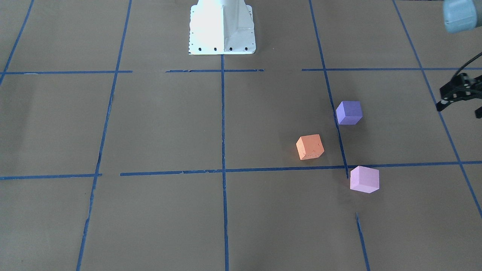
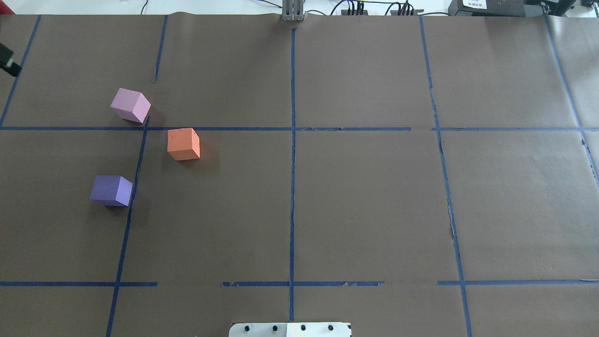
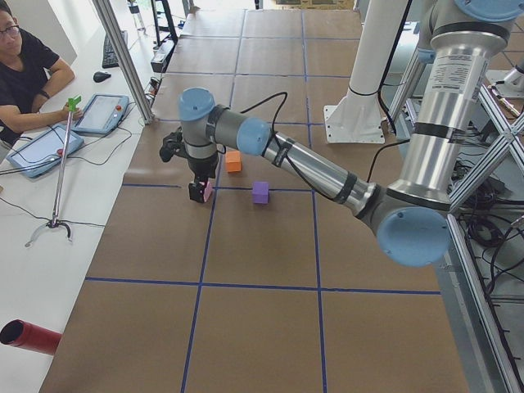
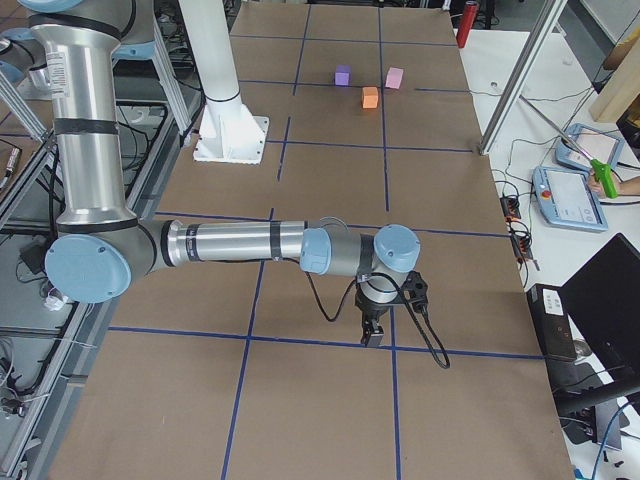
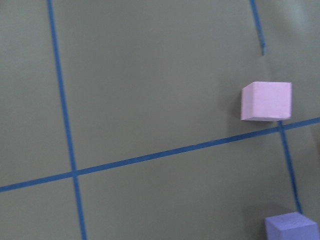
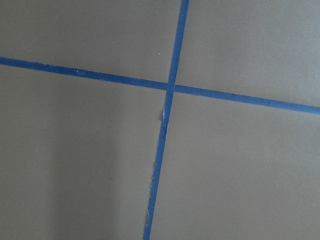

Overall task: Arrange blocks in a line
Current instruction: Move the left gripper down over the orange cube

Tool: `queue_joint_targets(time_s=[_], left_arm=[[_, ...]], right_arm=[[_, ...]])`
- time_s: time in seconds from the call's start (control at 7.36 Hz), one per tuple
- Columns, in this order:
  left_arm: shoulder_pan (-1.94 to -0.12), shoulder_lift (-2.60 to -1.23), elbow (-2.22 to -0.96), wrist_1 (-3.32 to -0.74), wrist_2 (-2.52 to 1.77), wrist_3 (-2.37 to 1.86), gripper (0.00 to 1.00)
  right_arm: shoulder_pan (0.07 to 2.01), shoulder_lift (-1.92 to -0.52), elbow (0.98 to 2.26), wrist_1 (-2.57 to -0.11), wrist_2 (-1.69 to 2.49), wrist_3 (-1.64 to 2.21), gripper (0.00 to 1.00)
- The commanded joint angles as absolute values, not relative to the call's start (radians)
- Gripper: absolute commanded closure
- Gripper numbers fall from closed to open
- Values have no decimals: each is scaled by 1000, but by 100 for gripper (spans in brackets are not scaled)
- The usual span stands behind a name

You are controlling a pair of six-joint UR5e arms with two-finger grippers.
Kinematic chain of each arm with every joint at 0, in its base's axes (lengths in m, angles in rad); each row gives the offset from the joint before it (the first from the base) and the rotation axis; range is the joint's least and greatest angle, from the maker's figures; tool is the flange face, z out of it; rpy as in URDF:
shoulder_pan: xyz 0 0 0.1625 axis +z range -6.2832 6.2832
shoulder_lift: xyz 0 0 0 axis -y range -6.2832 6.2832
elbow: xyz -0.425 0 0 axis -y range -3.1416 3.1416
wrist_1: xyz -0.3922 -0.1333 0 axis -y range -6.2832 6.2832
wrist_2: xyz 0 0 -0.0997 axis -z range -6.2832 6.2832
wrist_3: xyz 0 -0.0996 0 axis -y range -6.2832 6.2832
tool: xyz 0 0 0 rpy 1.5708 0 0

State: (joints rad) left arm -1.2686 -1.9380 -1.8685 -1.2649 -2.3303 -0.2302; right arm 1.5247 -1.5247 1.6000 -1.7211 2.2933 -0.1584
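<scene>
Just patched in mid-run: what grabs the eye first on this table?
Three bright cubes on the brown paper, all on the robot's left half: the pink block farthest from the base, the purple block nearest, the orange block set off toward the middle, a triangle, not a line. The left gripper hangs outboard of them, holding nothing; the right gripper hangs over bare tape lines far away.

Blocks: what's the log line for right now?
blocks: orange, purple, pink apart, no line yet | left gripper: open, empty | right gripper: far off
</scene>
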Motion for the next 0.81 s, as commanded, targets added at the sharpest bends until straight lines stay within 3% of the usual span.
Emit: queue_joint_targets(time_s=[0.0,0.68], left_arm=[[-1085,-2063,-1841,-1245,-2329,-435,0],[-890,-2108,-1626,-1514,-2318,-774,0]], right_arm=[[1525,-1525,1600,-1721,2293,-160,0],[1525,-1525,1600,-1721,2293,-158,0]])
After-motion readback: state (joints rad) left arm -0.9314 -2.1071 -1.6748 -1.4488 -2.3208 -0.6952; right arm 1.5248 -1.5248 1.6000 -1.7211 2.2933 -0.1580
